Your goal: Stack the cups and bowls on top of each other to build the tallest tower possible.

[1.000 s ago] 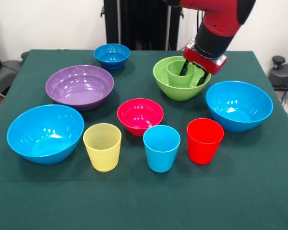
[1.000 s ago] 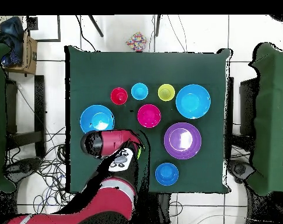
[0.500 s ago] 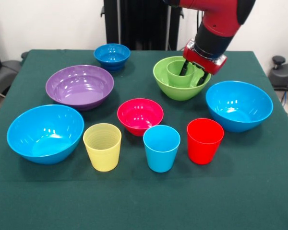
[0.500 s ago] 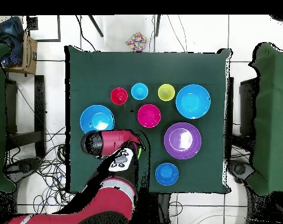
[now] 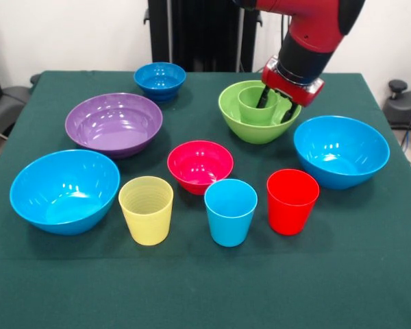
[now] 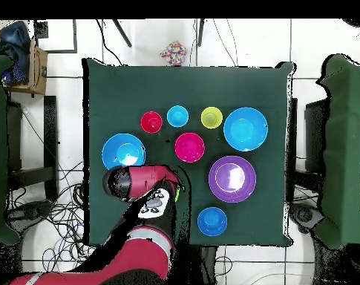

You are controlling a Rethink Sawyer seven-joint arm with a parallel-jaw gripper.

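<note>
The gripper [image 5: 274,104] hangs low inside the lime bowl [image 5: 240,123], at the right side of the green cup [image 5: 253,106] that stands upright in that bowl. One dark finger [image 5: 265,96] reaches down at the cup's right rim and another shows just outside it, so the fingers straddle the cup wall; whether they are pressed onto it or slightly released, I cannot tell.

On the bench [image 5: 192,288], covered in dark green cloth, the other pieces stand apart from one another. A dark blue bowl [image 5: 159,80] sits at the back, the purple bowl [image 5: 114,124] to its front left. One light blue bowl [image 5: 64,190] lies at the near left, the other light blue bowl [image 5: 341,151] at the right, just beside the lime bowl. The pink-red bowl [image 5: 200,165] is in the middle. In front of it stands a row of upright cups: yellow cup [image 5: 146,210], blue cup [image 5: 230,212], red cup [image 5: 292,201].

From above, the arm [image 6: 138,223] covers the lime bowl and the gripper.
</note>
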